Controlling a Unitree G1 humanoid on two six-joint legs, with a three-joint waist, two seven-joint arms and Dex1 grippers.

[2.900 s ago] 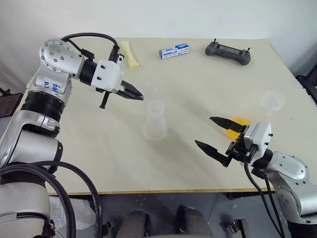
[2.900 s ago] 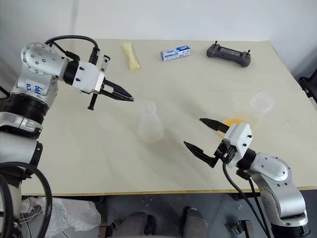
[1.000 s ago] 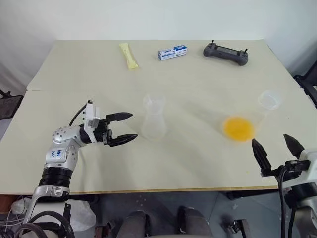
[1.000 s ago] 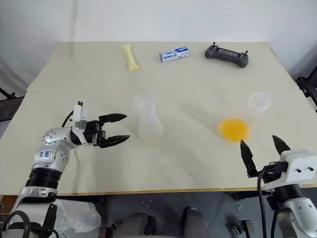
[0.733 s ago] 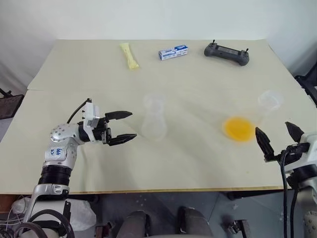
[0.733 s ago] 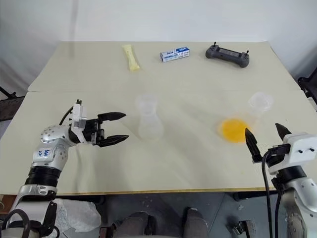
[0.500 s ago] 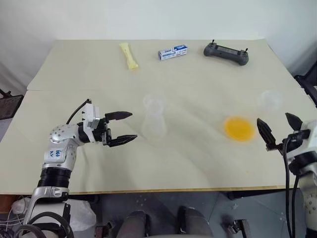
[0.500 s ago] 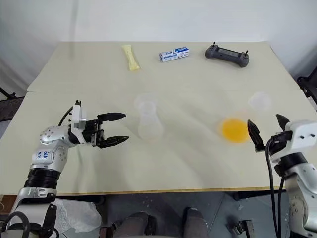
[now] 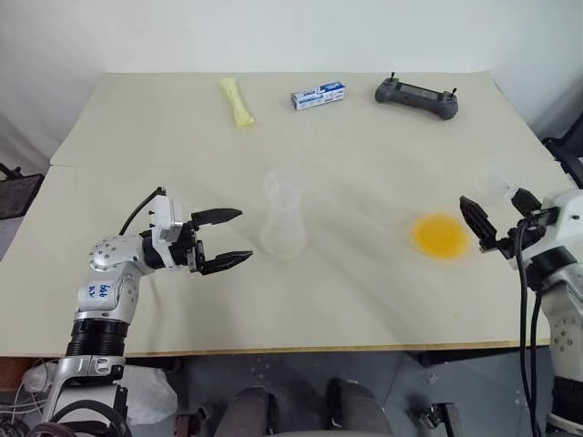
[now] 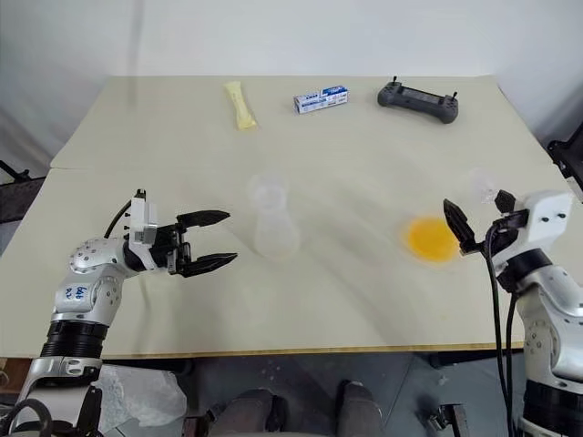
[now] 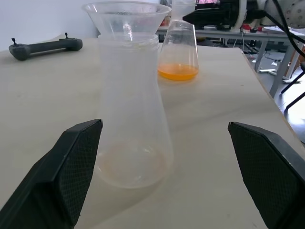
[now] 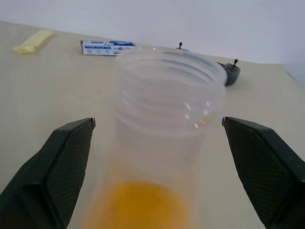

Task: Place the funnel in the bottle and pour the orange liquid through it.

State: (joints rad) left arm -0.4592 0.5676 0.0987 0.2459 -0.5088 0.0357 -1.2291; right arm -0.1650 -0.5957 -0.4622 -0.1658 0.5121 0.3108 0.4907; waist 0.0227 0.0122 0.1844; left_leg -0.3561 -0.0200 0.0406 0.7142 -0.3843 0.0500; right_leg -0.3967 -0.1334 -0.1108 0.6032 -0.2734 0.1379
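The clear bottle (image 9: 283, 232) stands upright mid-table, and the funnel (image 11: 126, 19) sits in its neck. My left gripper (image 9: 244, 236) is open, level and pointing at the bottle from its left, a short way off, with nothing between its fingers. To the right, the orange liquid (image 9: 440, 235) pools in the base of a second clear flask (image 12: 167, 100). My right gripper (image 9: 499, 211) is open, one finger on each side of that flask's threaded neck, with a gap on both sides.
A yellow sachet (image 9: 238, 101), a blue-and-white box (image 9: 319, 95) and a black controller (image 9: 418, 96) lie along the table's far edge. The table's right edge (image 9: 537, 146) runs close behind the second flask.
My right gripper has moved to the right until its open fingers flank the neck of the flask with the orange liquid. The left gripper has moved down and sideways and opened.
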